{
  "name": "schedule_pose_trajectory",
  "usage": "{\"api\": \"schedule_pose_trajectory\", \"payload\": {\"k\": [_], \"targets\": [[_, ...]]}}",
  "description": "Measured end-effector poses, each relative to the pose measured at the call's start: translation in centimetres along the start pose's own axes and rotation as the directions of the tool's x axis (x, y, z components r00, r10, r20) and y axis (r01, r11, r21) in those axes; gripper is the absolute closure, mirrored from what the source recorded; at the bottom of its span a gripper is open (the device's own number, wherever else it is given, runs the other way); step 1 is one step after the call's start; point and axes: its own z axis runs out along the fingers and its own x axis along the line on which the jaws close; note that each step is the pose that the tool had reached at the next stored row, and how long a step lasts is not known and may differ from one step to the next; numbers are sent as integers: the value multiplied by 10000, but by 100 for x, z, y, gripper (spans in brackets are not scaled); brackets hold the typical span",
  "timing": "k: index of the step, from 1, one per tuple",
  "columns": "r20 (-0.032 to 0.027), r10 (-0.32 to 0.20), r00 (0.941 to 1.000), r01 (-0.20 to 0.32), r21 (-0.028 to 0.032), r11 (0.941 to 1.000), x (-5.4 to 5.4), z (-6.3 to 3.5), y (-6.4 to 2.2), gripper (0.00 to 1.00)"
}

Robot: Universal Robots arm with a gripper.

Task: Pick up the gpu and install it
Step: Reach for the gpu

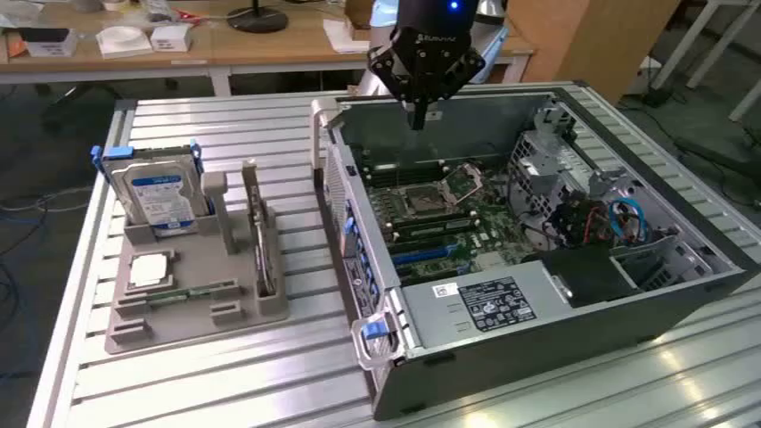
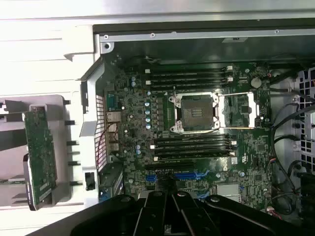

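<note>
The gpu [image 1: 259, 242] stands on edge in a grey holder [image 1: 196, 312] on the slatted table, at the exterior view's left. In the wrist view the gpu [image 2: 39, 155] appears as a green card outside the case wall. My gripper [image 1: 416, 116] hangs over the rear of the open computer case [image 1: 535, 321], well apart from the gpu, fingers shut with nothing between them. In the wrist view my gripper [image 2: 170, 216] looks down on the motherboard [image 2: 133, 128], with the open CPU socket [image 2: 197, 113] and a blue expansion slot [image 2: 183, 175] below it.
A hard drive with a blue label [image 1: 157, 194] stands in the same holder, with a small memory stick [image 1: 178, 292] lying at its front. Drive cages and cables [image 1: 594, 214] crowd the case's right side. A wooden desk [image 1: 238, 49] stands behind the table.
</note>
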Motion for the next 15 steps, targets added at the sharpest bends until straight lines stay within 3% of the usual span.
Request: {"api": "schedule_pose_trajectory", "payload": {"k": [4,15], "targets": [[-1,1,10000,-1,2,10000,33,-2,-3,90],[0,1,10000,-1,0,10000,407,-8,-31,90]]}}
